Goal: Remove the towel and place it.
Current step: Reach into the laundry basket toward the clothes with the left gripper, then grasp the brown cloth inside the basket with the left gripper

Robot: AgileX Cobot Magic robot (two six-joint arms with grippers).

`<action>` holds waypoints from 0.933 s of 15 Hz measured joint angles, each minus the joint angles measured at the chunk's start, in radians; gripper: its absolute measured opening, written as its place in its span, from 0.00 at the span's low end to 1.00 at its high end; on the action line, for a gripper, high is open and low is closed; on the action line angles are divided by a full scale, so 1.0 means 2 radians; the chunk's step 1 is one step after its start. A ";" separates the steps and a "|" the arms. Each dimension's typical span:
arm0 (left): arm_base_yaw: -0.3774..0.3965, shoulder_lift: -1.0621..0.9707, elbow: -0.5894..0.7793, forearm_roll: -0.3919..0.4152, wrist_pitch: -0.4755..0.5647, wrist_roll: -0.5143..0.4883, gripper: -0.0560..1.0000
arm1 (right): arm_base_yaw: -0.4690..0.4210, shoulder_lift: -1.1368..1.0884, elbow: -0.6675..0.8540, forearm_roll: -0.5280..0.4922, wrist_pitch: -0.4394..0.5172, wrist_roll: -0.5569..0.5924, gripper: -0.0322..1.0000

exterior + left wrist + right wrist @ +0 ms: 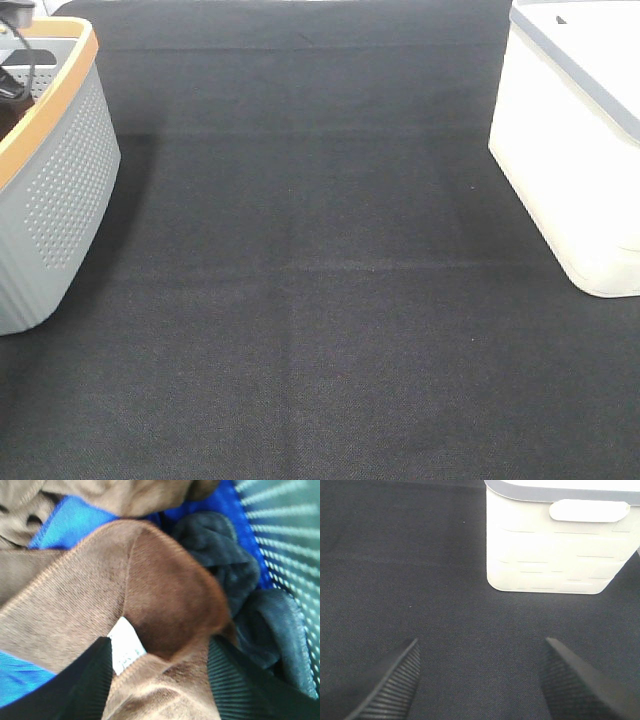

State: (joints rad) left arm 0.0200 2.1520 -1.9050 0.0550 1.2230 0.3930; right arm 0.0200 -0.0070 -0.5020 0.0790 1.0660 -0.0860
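The left claw is reaching down inside the grey basket, its two black fingers standing apart on either side of a raised fold of the towel. Both fingers are touching the cloth, but whether they are pinching it cannot be told. The towel's white tag is lying against one finger. Around the towel the basket is holding a blue cloth, a dark grey cloth and a tan cloth.

The right claw is hanging over the black mat with its fingers wide apart and holding nothing, facing the white bin; what the bin is holding cannot be told.

Only the left wrist view is showing the cloths; the high view is giving mostly the basket's perforated wall and orange rim, well apart from the bin.
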 joint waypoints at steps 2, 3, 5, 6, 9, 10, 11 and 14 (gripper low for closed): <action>0.013 -0.001 0.004 -0.025 0.000 0.005 0.57 | 0.000 0.000 0.000 0.000 0.000 0.000 0.66; 0.021 -0.006 0.004 -0.037 0.000 0.010 0.57 | 0.000 0.000 0.000 0.000 0.000 0.000 0.66; 0.028 -0.017 0.004 -0.047 0.000 0.027 0.57 | 0.000 0.000 0.000 0.000 0.000 0.000 0.66; 0.029 -0.017 0.004 -0.066 0.000 0.049 0.57 | 0.000 0.000 0.000 0.000 0.000 0.000 0.66; 0.028 -0.009 0.004 -0.107 -0.005 0.107 0.57 | 0.000 0.000 0.000 0.000 0.000 0.000 0.66; 0.028 -0.007 0.004 -0.106 -0.016 0.114 0.57 | 0.000 0.000 0.000 0.000 0.000 0.000 0.66; 0.028 -0.006 0.004 -0.106 -0.026 0.121 0.57 | 0.000 0.000 0.000 0.000 0.000 0.000 0.66; 0.028 -0.005 0.004 -0.106 -0.040 0.130 0.57 | 0.000 0.000 0.000 0.000 0.000 0.000 0.66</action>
State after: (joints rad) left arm 0.0760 2.1410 -1.8960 -0.1570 1.1430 0.6530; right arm 0.0200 -0.0070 -0.5020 0.0790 1.0660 -0.0860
